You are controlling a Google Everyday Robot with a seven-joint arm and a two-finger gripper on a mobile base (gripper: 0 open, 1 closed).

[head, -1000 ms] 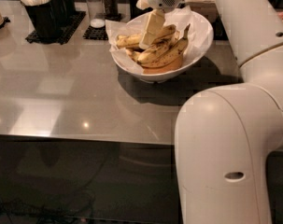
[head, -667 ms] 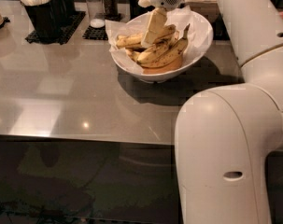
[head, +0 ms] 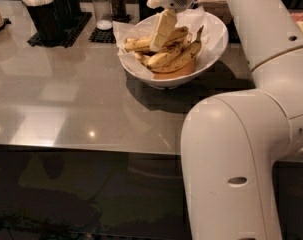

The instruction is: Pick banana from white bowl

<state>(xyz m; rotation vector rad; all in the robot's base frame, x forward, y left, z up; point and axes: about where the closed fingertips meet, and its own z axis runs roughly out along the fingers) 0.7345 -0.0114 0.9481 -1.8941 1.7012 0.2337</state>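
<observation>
Camera view: hand hangs over banana in white bowl.

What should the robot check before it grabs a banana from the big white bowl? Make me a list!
1. The yellow brown-speckled bananas lie in the large round white bowl: ok.
2. The gripper is over the bowl, with its tip at the banana pile: ok.
3. The gripper has hold of one banana: no.
4. The bowl sits fully on the glossy grey table, back from its near edge: ok.
5. The black holder of white sticks stands apart from the bowl: ok.
</observation>
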